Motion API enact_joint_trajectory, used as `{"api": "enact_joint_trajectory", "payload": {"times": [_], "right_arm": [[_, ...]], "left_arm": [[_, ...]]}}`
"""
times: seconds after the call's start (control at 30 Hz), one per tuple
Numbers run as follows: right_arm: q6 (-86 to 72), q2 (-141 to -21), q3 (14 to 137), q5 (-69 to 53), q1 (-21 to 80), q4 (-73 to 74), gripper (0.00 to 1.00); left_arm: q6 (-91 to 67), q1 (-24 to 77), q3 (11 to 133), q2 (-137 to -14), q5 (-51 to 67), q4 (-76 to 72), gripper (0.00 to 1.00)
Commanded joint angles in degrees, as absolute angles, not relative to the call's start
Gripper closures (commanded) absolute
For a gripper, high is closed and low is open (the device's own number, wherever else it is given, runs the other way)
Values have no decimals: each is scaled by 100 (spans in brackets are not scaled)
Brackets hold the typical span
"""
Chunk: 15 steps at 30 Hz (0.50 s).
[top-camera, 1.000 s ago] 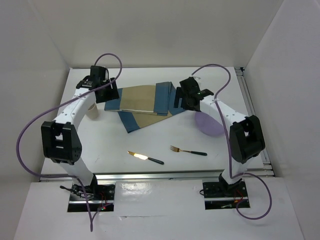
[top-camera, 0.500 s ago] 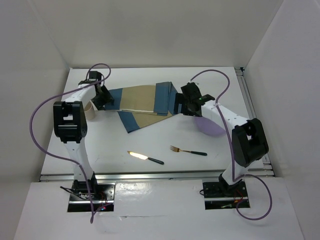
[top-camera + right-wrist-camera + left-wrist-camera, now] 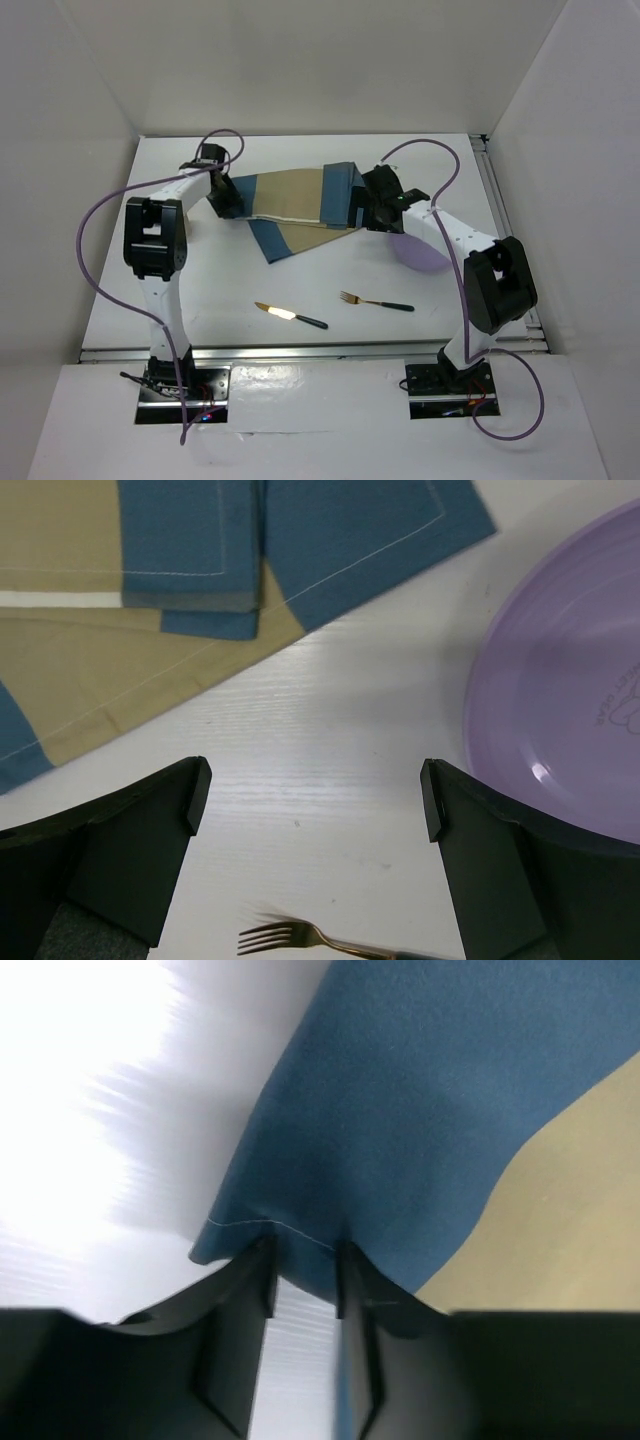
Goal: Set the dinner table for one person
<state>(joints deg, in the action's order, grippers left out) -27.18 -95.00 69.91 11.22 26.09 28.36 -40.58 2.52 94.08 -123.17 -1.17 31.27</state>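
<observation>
while the left gripper [image 3: 303, 1278] straddles the blue corner hem of the placemat [image 3: 400, 1110] with fingers nearly together, i cannot tell whether they pinch it; the right gripper [image 3: 310, 800] hangs wide open over the bare white dinner table [image 3: 330, 750], between placemat, purple plate [image 3: 560, 710] and fork [image 3: 290, 938]
</observation>
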Motion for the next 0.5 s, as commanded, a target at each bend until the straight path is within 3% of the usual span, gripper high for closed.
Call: {"api": "enact_joint_trajectory", "payload": {"times": [0.0,0.1,0.27,0.47], "right_arm": [[-2742,-9193,7040,1266,2672,2812,0],[-2742,-9141,7040,1318,2672,2812,0],[-2690,-9088,7040,1205,2672,2812,0],[-2356,-9281,7329,1099,3172,2751,0]], "left_arm": [[-3938,736,9229,-12358,62,3164,56],[-3885,1193,9062,-11972,-113,3330,56],[-3779,1608,8615,-11173,-395,3603,47],[-3665,1442,8376,-10285,-378,3884,41]]}}
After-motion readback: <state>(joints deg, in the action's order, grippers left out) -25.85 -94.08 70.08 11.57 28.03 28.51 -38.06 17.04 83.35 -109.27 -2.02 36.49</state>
